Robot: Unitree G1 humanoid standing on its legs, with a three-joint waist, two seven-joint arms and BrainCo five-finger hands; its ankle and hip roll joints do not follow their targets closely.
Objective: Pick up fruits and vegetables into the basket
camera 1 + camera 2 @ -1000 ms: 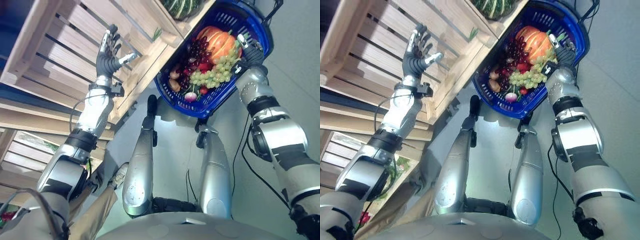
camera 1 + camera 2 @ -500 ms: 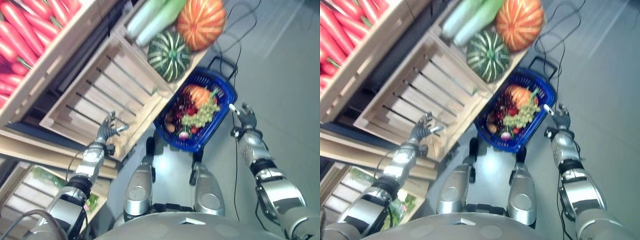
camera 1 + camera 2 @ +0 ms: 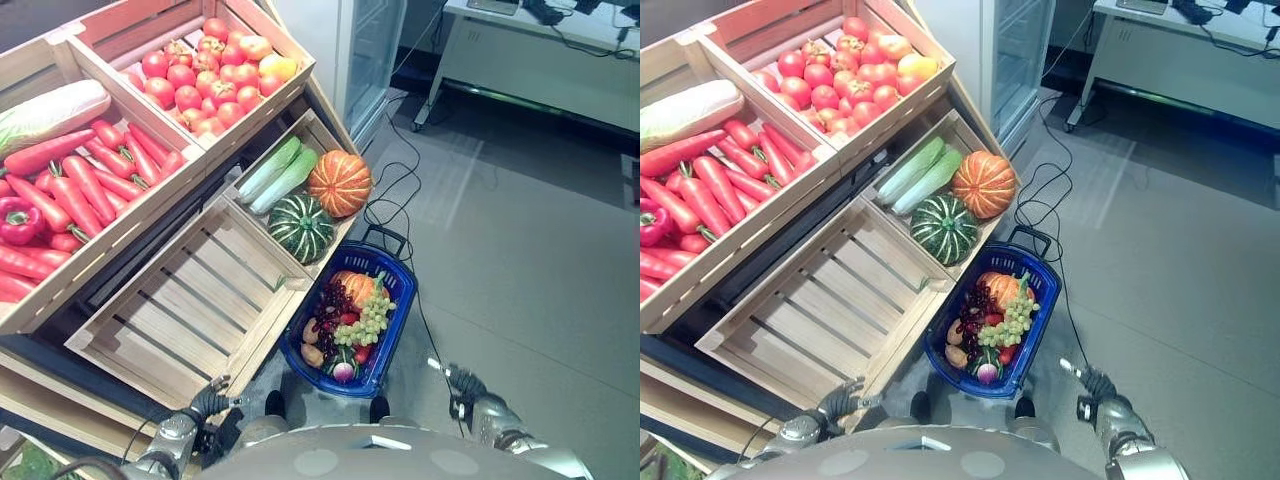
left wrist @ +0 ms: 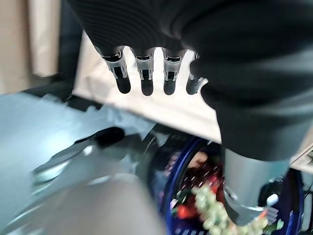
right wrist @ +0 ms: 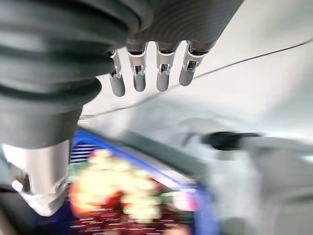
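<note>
A blue basket point(image 3: 395, 325) stands on the floor in front of me, below the wooden stand. It holds green grapes point(image 3: 366, 322), dark grapes point(image 3: 333, 300), a small orange pumpkin point(image 3: 355, 286) and other small produce. My left hand point(image 3: 208, 402) hangs at the lower left by the bare slatted crate, fingers straight, holding nothing. My right hand point(image 3: 459, 383) hangs to the right of the basket, apart from it, fingers straight and empty. The left wrist view shows my fingers point(image 4: 142, 76) extended with the basket point(image 4: 168, 196) beyond them. The right wrist view shows the basket's fruit point(image 5: 122, 196) below straight fingers point(image 5: 146, 68).
The wooden stand holds crates of tomatoes point(image 3: 200, 80), carrots point(image 3: 90, 170), a red pepper point(image 3: 18, 218), a cabbage point(image 3: 50, 112). An orange pumpkin point(image 3: 339, 183), a striped green squash point(image 3: 300, 227) and pale green gourds point(image 3: 275, 172) fill one lower crate. A slatted crate point(image 3: 190, 300) is bare. A white table point(image 3: 540, 60) stands far right.
The camera has swung upward, so the whole stand now shows. My left hand has dropped a little and my right hand has risen a little. My right hand, earlier at the basket's rim, now hangs apart from the basket, which stands on the floor.
</note>
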